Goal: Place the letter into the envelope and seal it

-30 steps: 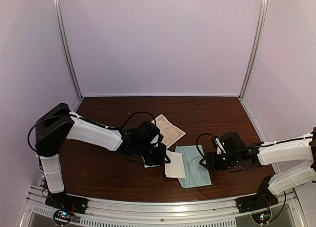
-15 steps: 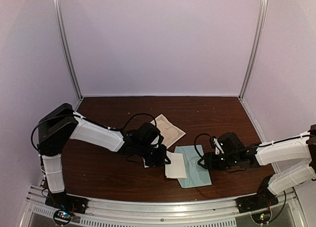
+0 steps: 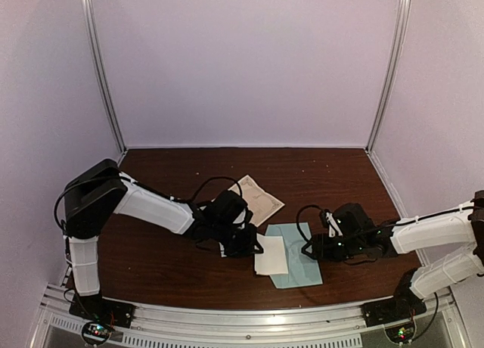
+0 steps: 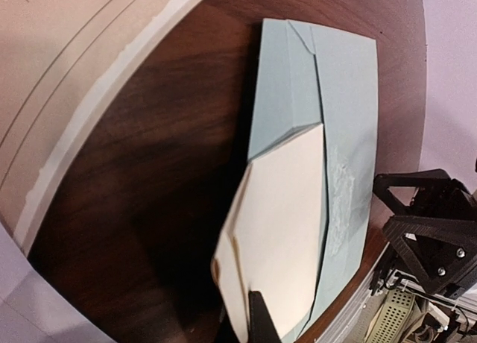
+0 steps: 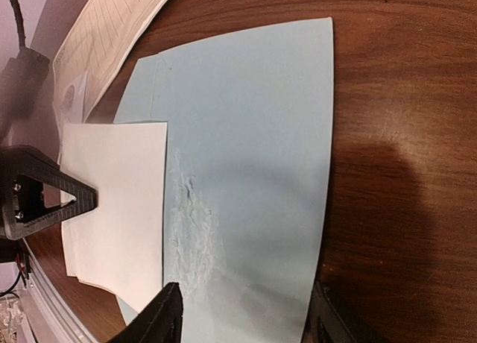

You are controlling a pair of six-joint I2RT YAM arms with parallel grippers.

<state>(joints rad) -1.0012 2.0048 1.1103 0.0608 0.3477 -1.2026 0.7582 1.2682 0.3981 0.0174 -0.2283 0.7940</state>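
Note:
The pale teal envelope (image 3: 299, 261) lies flat near the table's front edge, its flap open toward the left. A folded cream letter (image 3: 271, 255) rests on the flap with its right edge along the pocket's mouth (image 5: 165, 209). How far it is inside I cannot tell. My left gripper (image 3: 252, 244) is shut on the letter's left end, and one black finger (image 4: 262, 322) shows against the paper (image 4: 287, 209). My right gripper (image 5: 246, 312) stands open just above the envelope (image 5: 253, 134), its fingers astride the pocket. The paper by the mouth is crinkled (image 5: 190, 231).
A beige lined sheet (image 3: 259, 200) lies behind the envelope, toward the back of the brown table (image 3: 151, 265). A small white scrap (image 3: 225, 250) shows under the left wrist. The metal rail (image 3: 249, 318) runs along the front edge, and pale walls enclose the other sides.
The left gripper has carried the letter a little to the right, further over the envelope. The right gripper has shifted slightly left and its fingers have narrowed a touch.

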